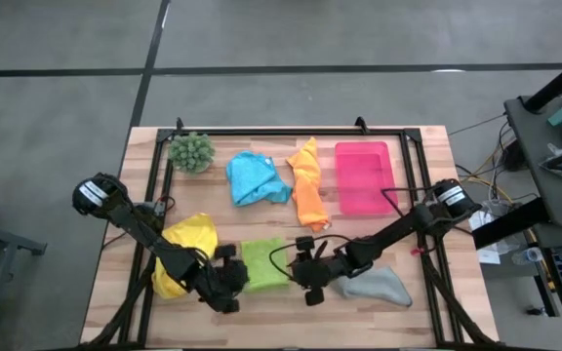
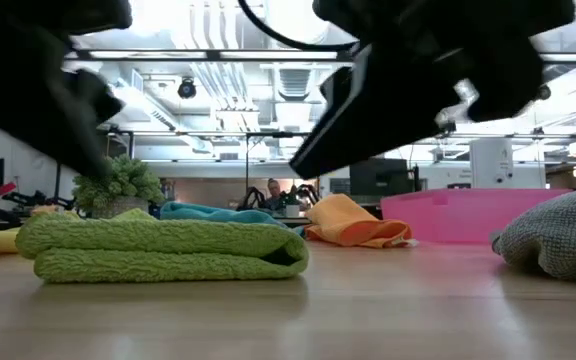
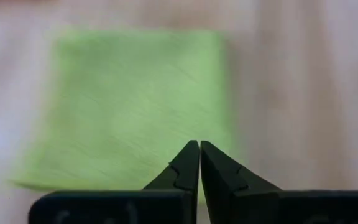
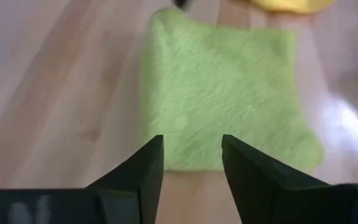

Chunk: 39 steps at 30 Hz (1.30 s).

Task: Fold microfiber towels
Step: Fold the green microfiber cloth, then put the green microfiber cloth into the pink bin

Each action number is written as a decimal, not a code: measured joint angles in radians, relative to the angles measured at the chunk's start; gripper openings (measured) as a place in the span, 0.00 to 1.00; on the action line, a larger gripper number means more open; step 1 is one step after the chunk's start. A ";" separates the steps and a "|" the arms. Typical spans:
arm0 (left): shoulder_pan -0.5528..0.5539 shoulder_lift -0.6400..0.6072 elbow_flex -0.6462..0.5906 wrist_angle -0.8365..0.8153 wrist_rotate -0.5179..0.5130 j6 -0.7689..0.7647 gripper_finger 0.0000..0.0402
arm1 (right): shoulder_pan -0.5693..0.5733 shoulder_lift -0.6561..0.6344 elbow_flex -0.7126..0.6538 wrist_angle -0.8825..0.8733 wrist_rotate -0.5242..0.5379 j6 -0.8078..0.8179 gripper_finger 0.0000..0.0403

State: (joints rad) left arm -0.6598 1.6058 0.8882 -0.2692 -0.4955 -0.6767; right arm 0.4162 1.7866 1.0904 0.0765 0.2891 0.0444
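Leftmost on the wooden table, the yellow towel lies crumpled near the front left, partly under the left arm. Just behind it, toward the back edge, stands the spiky green plant. The left gripper sits low beside the left edge of the lime green towel, its two fingers pressed together with nothing between them, as the left wrist view shows. That lime green towel lies folded flat at the front centre; the low view shows it doubled over in two thick layers. Just right of it hovers the right gripper, its fingers parted and empty, the towel's near edge showing past them in the right wrist view. Behind, the blue towel and the orange towel lie bunched side by side, unfolded. Farther right, the pink tray rests near the back. At the front right, the grey towel sits in a loose heap under the right arm.
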 joint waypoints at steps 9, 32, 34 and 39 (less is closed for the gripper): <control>0.193 0.009 -0.105 -0.001 -0.114 0.079 0.00 | -0.158 0.089 0.000 0.109 0.003 -0.038 0.15; 0.209 -0.215 -0.130 -0.011 0.052 0.008 0.00 | -0.194 0.003 0.001 -0.185 -0.001 0.098 0.02; 0.206 -0.264 -0.131 -0.008 0.052 -0.055 0.00 | -0.194 -0.021 0.001 -0.219 -0.004 0.179 0.02; 0.197 -0.325 -0.166 0.043 0.051 -0.234 0.00 | -0.188 -0.061 -0.003 -0.224 -0.073 0.381 0.06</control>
State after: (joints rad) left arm -0.4630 1.2811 0.7225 -0.2263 -0.4450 -0.9107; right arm 0.2279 1.7256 1.0878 -0.1479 0.2158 0.4251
